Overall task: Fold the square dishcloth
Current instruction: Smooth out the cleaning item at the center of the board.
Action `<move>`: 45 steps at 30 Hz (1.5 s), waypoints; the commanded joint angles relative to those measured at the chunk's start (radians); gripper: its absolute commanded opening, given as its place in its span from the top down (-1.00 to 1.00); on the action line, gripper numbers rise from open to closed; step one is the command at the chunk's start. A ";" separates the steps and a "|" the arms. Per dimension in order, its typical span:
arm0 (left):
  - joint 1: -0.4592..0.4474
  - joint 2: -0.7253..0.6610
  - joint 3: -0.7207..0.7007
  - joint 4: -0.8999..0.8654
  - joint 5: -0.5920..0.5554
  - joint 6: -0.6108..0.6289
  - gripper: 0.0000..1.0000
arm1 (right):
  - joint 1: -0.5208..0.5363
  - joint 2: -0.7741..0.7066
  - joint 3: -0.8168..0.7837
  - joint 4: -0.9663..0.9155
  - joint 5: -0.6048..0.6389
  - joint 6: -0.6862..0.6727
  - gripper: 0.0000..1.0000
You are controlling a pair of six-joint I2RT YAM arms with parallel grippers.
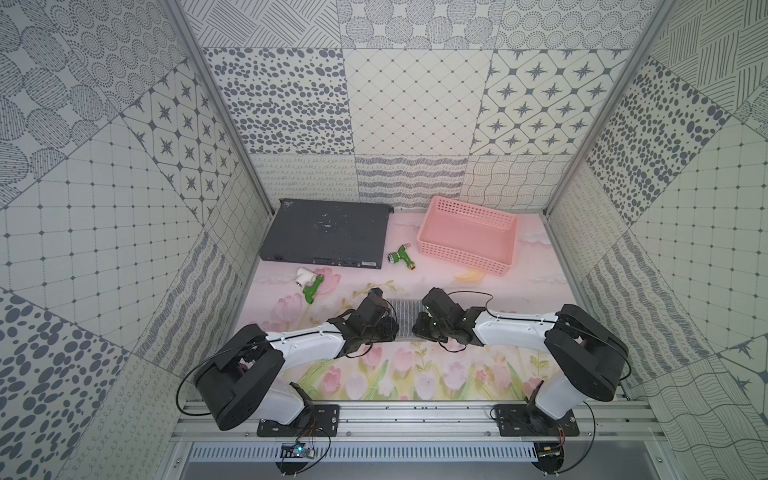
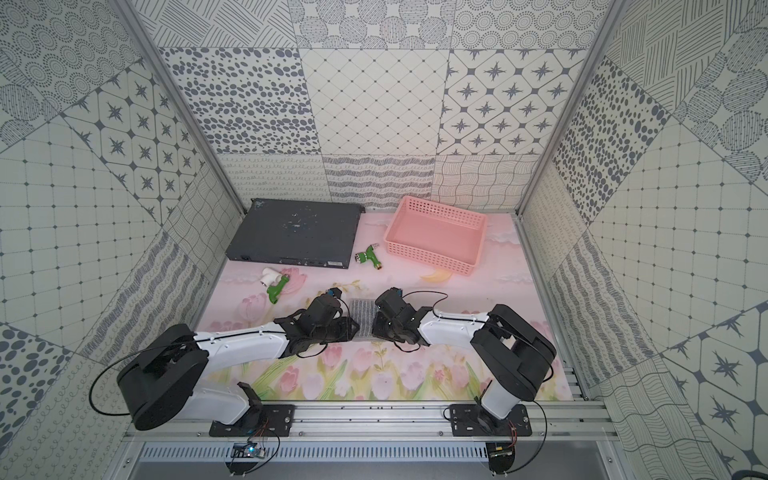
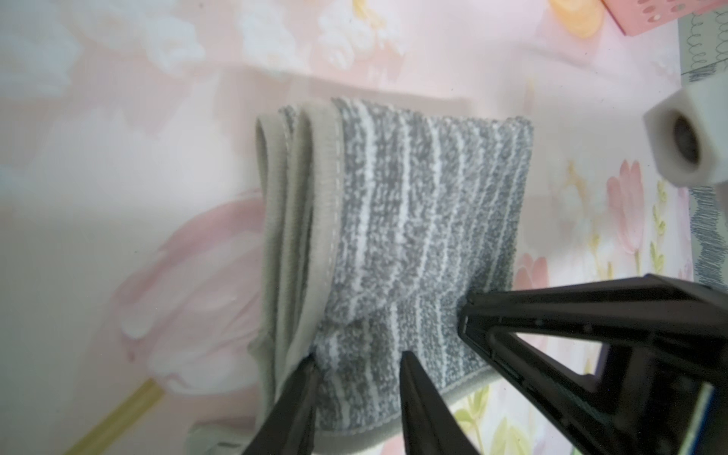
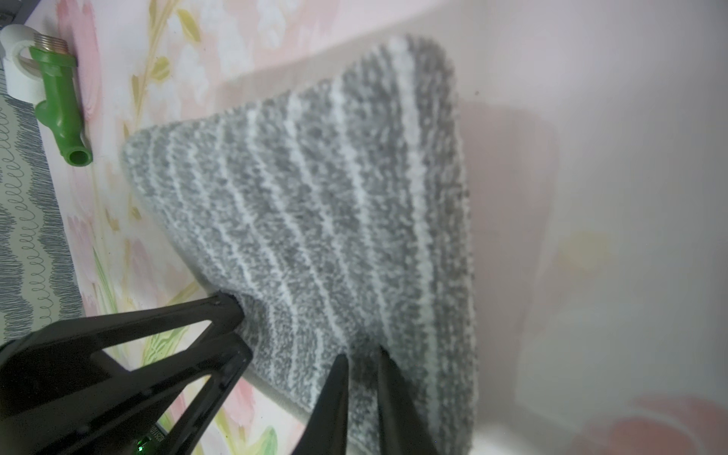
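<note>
L tool [image 3: 358, 356] part open, R tool [image 4: 362, 352] opening, both at folded dishcloth [image 3: 413, 216].

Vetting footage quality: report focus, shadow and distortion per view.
Left wrist view: dishcloth stripes crisp, mat behind soft. Right wrist view: cloth's far corner blurred, its shadow on the mat. Both top views: even light, wide-angle look, frame posts splaying outward.

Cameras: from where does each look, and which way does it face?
Top views: high above and behind the robot, facing down and forward at the table; left arm and right arm show.
Left wrist: on the left arm, looking along the left pincer at the square dishcloth.
Right wrist: on the right arm, looking along the right pincer at that cloth.
Shared: each wrist view shows the cloth and the opposite pincer.
</note>
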 commanded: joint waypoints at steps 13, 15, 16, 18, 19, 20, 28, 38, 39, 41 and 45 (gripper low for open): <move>0.021 -0.018 0.163 -0.095 0.028 0.007 0.28 | -0.068 -0.007 0.123 0.013 0.014 -0.057 0.61; 0.033 0.017 0.179 -0.081 0.041 0.006 0.29 | -0.071 0.014 0.140 0.013 0.019 -0.057 0.61; 0.043 0.040 0.186 -0.069 0.052 0.004 0.31 | -0.076 0.026 0.146 0.013 0.022 -0.057 0.61; 0.057 0.071 0.194 -0.048 0.072 0.001 0.32 | -0.086 0.043 0.153 0.013 0.021 -0.054 0.61; 0.064 0.087 0.197 -0.038 0.079 0.000 0.33 | -0.092 0.050 0.153 0.013 0.021 -0.051 0.61; 0.070 0.101 0.199 -0.031 0.085 -0.001 0.34 | -0.098 0.058 0.152 0.014 0.021 -0.048 0.61; 0.110 0.200 0.212 0.021 0.108 -0.017 0.40 | -0.134 0.109 0.151 0.014 0.023 -0.052 0.62; 0.137 0.248 0.185 0.049 0.106 -0.039 0.44 | -0.171 0.124 0.139 0.017 0.008 -0.071 0.62; 0.137 0.247 0.184 0.051 0.109 -0.041 0.44 | -0.172 0.127 0.141 0.017 0.007 -0.073 0.62; 0.139 0.242 0.182 0.053 0.114 -0.045 0.42 | -0.174 0.133 0.142 0.017 0.007 -0.076 0.62; 0.139 0.213 0.173 0.045 0.108 -0.050 0.36 | -0.185 0.137 0.143 0.017 0.006 -0.083 0.62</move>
